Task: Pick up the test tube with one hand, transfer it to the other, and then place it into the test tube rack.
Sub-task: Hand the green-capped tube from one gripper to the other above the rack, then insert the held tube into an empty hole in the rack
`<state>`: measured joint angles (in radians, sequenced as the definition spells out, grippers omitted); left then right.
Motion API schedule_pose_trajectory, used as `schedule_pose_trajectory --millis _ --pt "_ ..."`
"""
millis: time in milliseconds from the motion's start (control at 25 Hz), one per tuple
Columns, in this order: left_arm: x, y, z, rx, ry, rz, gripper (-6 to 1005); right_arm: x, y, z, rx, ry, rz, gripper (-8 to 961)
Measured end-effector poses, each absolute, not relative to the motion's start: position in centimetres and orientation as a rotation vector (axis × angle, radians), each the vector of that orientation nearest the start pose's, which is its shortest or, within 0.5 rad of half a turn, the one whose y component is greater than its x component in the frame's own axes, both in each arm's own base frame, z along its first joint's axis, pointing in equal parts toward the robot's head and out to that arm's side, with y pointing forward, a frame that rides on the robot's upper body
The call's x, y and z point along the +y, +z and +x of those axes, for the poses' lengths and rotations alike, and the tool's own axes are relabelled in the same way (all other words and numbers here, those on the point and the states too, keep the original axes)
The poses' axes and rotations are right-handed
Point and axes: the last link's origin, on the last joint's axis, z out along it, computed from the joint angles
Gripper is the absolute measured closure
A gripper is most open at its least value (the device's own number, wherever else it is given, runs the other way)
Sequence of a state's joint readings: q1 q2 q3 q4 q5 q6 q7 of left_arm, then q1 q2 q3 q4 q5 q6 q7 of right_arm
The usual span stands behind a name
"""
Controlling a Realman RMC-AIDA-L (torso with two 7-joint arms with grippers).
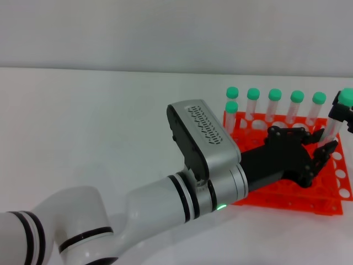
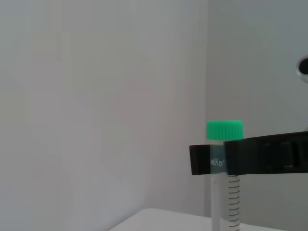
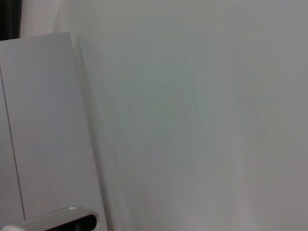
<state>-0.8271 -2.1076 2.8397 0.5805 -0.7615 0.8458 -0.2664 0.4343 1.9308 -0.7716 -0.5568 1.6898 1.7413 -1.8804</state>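
L black claw gripper [image 1: 343,113] clamped on slim clear plastic test tube w/ green cap [image 1: 346,97], upright at far edge; R black claw gripper [image 1: 314,149] fingers spread, holding nothing, over bright orange holey plastic rack [image 1: 287,199]

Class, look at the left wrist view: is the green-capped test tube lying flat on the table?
No. The test tube stands upright, with the black fingers of the right gripper closing just below its green cap.

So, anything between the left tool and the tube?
Nothing visible. The left tool holds the test tube over the right end of the test tube rack; the right tool is open just beside its upper part.
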Motion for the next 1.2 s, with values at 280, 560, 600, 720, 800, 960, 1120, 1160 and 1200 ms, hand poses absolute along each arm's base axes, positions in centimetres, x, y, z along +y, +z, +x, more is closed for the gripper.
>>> schedule_pose_trajectory --millis 280,560,600,720,800,960,1120,1160,1200 --pt "31.4 -17.1 -10.2 -0.263 -0.999 -2.536 805 31.9 8.3 26.4 0.393 1.194 -2.433 731" --pt "31.4 -17.0 -10.6 -0.269 -0.994 -2.525 797 31.8 8.3 26.4 0.377 1.195 -2.432 736" --pt "31.5 -17.0 -10.7 -0.26 -0.988 -2.523 796 31.8 8.4 26.4 0.377 1.198 -2.43 736" --pt "31.5 -17.0 -11.0 -0.227 -0.964 -2.516 793 31.8 8.5 26.3 0.372 1.208 -2.426 737" --pt "31.4 -17.0 -11.3 -0.206 -0.951 -2.511 791 31.8 8.5 26.3 0.372 1.209 -2.425 738" --pt "31.1 -16.9 -12.3 -0.146 -0.907 -2.485 627 31.8 8.7 26.4 0.374 1.215 -2.41 739" --pt "30.6 -16.2 -13.9 -0.13 -0.9 -2.402 472 31.8 9.0 26.7 0.386 1.218 -2.375 741" --pt "30.5 -15.6 -14.5 -0.144 -0.912 -2.357 433 31.8 9.1 26.8 0.389 1.219 -2.363 742" --pt "30.5 -15.1 -15.0 -0.164 -0.928 -2.316 395 31.8 9.2 27.0 0.393 1.219 -2.351 743"
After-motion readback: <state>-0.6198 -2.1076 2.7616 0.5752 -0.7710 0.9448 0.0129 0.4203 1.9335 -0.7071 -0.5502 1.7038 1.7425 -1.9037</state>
